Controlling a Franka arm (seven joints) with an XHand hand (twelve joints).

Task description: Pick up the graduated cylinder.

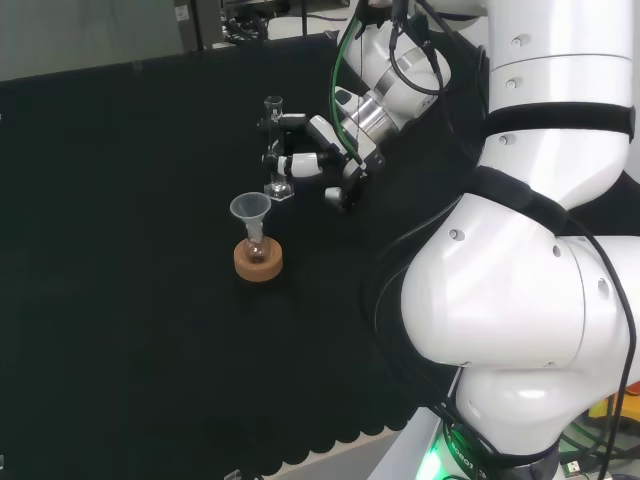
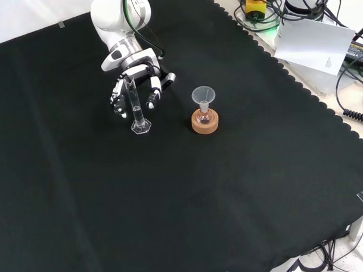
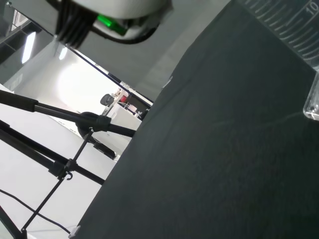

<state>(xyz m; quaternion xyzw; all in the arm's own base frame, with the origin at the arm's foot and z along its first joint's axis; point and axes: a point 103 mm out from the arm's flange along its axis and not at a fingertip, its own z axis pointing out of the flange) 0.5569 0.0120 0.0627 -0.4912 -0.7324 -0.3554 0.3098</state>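
Clear glass graduated cylinder [image 2: 135, 105] stands upright on the black cloth [image 2: 172, 202], long axis vertical, mouth up, hexagonal foot flat on the cloth. From my front view it's a thin straight tube with the hand [image 2: 135, 84] right behind it, fingers [image 2: 117, 97] hanging down on either side. I read the fingers as relaxed and spread, not curled round the tube; I can't tell whether any of them touch it. Head view agrees: cylinder [image 1: 275, 150] vertical, hand [image 1: 310, 150] just to its right. Wrist view catches the printed scale on the cylinder [image 3: 286, 27] wall, close up and clear. To the cylinder's right in the front view, apart from it, a small round flask [image 2: 204, 116] sits in a cork ring stand [image 2: 205, 124] with a translucent plastic funnel [image 2: 203, 95] in its neck.
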